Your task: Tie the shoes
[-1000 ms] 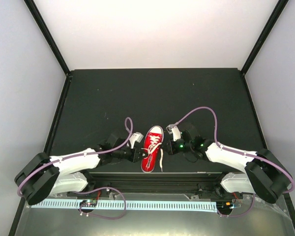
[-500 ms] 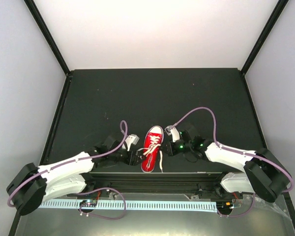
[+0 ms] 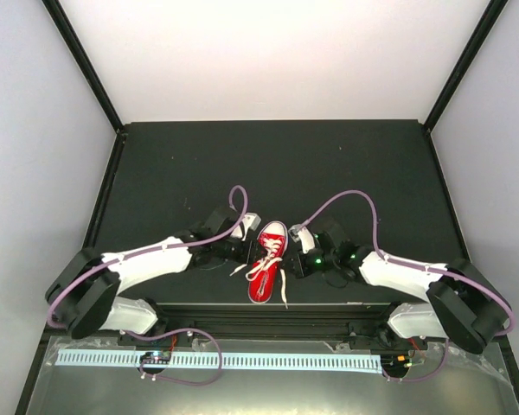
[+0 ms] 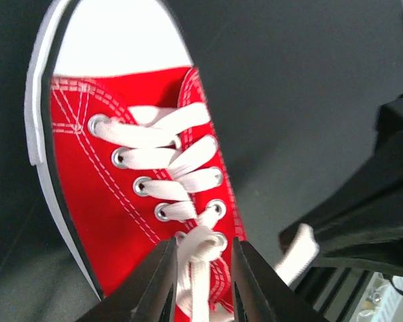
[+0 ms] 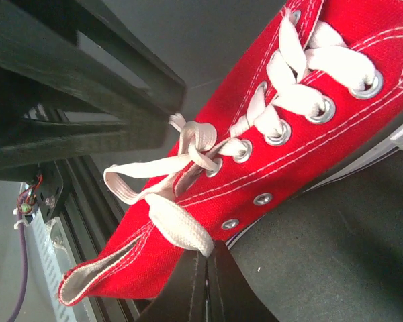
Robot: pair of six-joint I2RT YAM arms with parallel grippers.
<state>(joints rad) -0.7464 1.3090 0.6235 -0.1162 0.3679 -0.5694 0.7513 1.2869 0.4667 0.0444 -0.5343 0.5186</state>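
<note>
The red sneaker [image 3: 269,252] lies near the table's front edge, its white toe cap pointing away. In the left wrist view the shoe [image 4: 107,194] fills the left and middle of the frame. My left gripper [image 4: 203,244] is open, its jaws either side of the crossed white laces [image 4: 200,243] at the top eyelets. In the top view it [image 3: 252,252] sits at the shoe's left side. My right gripper [image 5: 207,253] is shut on a white lace [image 5: 178,228] beside the shoe's [image 5: 309,154] right side. In the top view it [image 3: 292,263] is at the shoe's right.
A black metal rail [image 3: 268,316] runs along the near table edge just behind the shoe's heel. A loose lace end [image 3: 284,290] trails toward it. The dark mat [image 3: 268,164] stretches beyond the shoe. My right gripper's black body [image 4: 383,201] shows in the left wrist view.
My left arm pulled back to the left, then swung forward and in, so its open jaws now straddle the laces. The right gripper has barely moved and keeps its lace.
</note>
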